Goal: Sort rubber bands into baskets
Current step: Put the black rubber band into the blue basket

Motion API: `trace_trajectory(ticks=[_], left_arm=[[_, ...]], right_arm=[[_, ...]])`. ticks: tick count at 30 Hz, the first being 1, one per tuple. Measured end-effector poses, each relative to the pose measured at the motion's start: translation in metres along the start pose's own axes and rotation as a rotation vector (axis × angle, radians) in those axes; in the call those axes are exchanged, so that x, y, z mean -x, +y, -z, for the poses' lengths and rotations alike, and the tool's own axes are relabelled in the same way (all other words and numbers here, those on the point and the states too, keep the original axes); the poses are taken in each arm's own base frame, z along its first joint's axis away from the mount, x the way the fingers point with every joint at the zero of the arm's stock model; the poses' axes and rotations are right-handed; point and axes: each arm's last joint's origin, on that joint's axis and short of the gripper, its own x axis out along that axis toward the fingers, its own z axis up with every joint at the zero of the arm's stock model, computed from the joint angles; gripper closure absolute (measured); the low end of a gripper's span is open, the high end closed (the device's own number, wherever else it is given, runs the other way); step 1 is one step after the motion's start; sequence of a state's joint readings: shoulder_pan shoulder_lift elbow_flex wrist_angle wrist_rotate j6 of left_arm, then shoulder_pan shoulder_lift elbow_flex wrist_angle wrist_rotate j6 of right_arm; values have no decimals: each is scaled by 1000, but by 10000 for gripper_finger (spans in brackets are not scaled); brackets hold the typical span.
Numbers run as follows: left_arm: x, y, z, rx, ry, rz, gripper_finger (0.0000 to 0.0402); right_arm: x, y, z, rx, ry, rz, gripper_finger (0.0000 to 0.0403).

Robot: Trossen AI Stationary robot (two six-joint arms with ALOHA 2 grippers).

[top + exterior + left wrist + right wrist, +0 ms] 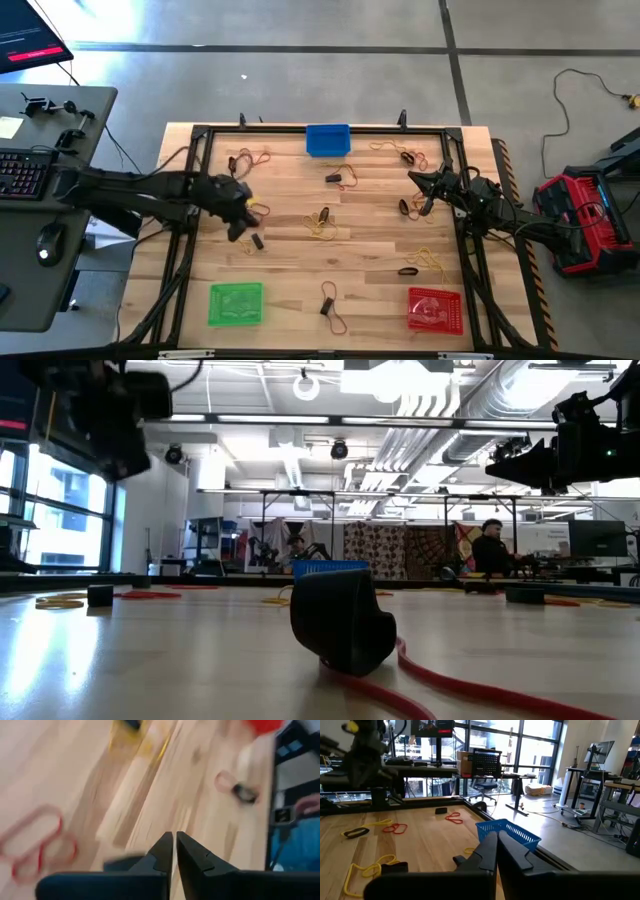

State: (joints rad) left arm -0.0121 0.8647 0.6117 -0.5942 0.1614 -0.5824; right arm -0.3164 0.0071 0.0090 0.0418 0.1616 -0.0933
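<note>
Rubber bands, yellow, red and black, lie scattered over the wooden table [370, 250]. The blue basket [327, 139] stands at the far edge, the green basket [236, 304] near left and the red basket [436, 309] near right. My left gripper [240, 218] hovers over the table's left half; its fingers [174, 845] are shut and no band shows between them. A black band [257, 241] lies just beside it. My right gripper [415, 180] is over the far right part, shut [496, 840] and empty, pointing toward the blue basket [509, 831].
A black frame [200, 135] borders the table's top. A black band on a red band [340, 622] lies close before the low camera. A desk with keyboard [20, 172] stands left of the table and a red case [585, 215] lies on the floor to the right.
</note>
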Motion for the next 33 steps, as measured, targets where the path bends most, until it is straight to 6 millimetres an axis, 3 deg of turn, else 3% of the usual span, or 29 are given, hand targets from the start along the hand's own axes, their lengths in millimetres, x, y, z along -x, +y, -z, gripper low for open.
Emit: trace_trajectory(ticks=[12, 23, 33], left_arm=[[-52, 0, 12, 102, 258, -160, 295], [-74, 15, 27, 83, 359, -254, 292], [-79, 17, 29, 23, 329, -218, 293]], right_arm=[[0, 0, 0, 0, 0, 0, 402], [0, 0, 0, 0, 0, 0, 402], [0, 0, 0, 0, -1, 0, 402]])
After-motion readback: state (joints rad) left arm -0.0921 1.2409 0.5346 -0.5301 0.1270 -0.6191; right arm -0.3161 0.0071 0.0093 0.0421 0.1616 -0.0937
